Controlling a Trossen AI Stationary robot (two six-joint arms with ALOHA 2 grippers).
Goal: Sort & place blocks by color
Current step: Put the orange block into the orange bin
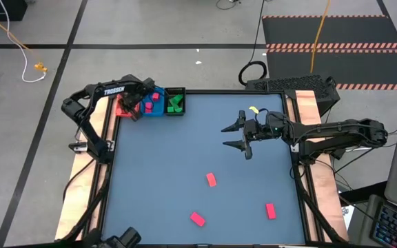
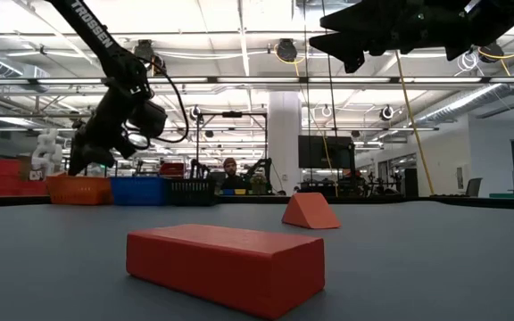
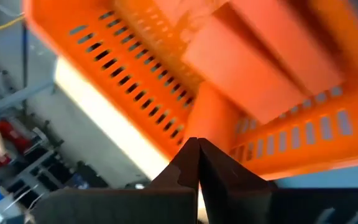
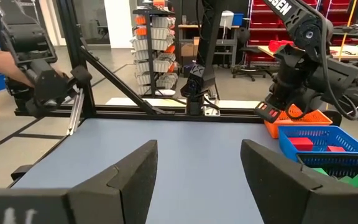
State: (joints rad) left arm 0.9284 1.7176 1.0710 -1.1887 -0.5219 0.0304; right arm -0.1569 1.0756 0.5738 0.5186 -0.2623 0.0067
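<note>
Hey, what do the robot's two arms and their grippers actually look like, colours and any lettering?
Both arms are dark, near black, built of jointed segments. The left arm carries white TROSSEN lettering on its upper link and a black cable looping beside its wrist. The left gripper and right gripper each end in two black, wedge-shaped fingers with angular tips.

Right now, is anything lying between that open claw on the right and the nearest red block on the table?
Nothing visible. The right gripper hangs above the table with its fingers apart, and the nearest block lies on bare blue surface closer to the front edge. The other two blocks lie farther off, not between.
</note>
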